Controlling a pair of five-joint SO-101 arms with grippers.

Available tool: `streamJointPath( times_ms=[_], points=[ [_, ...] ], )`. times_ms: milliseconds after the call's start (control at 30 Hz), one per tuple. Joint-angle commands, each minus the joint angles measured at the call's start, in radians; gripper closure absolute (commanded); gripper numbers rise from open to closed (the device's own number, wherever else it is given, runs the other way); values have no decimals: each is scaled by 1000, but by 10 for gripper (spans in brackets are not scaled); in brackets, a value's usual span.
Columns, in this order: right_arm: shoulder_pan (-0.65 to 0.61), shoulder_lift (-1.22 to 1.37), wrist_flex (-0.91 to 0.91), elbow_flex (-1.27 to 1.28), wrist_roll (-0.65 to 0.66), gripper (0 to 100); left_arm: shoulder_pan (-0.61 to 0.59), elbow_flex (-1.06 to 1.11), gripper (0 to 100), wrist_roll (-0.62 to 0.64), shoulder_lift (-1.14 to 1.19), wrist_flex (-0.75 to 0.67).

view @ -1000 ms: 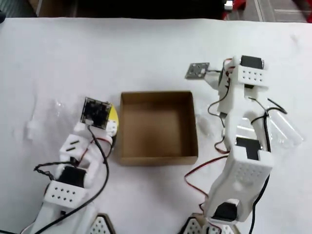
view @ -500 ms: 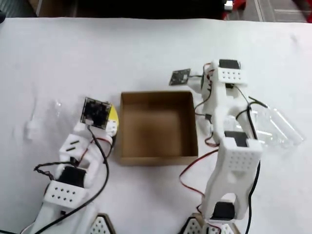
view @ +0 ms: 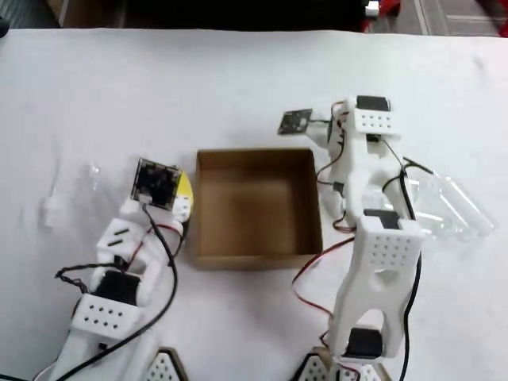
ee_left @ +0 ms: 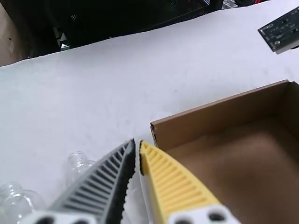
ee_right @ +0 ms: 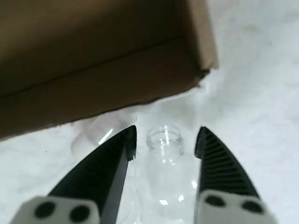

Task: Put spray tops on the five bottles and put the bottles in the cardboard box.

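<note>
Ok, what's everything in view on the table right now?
cardboard box: one, brown, open and empty, between the arms.
left bottles: two, clear, on the table left of the box.
near bottle: one, clear, neck open with no spray top, just outside the box's wall.
right bottles: clear, count unclear, right of the right arm.
table: one, white.
left arm: white, left of the box; grey and yellow jaws shut.
right arm: white, right of the box; black jaws open either side of the near bottle.

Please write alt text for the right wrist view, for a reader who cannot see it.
The open right gripper straddles a clear bottle with no spray top, on the white table beside an outer wall of the cardboard box.
</note>
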Motion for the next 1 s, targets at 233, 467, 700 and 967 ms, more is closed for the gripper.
streamJointPath(
  times_ms=[233,467,700,967],
  points=[
    [18,-28,27,-107,-12,981,18,-11,976,-11,-19,-26],
    [38,-28,102,-307,-137,981,18,-11,976,-11,-19,-26],
    [71,-28,130,-583,-407,981,19,-11,976,-11,-19,-26],
    [142,-27,200,-868,-669,981,21,-11,976,-11,-19,-26]
  ],
)
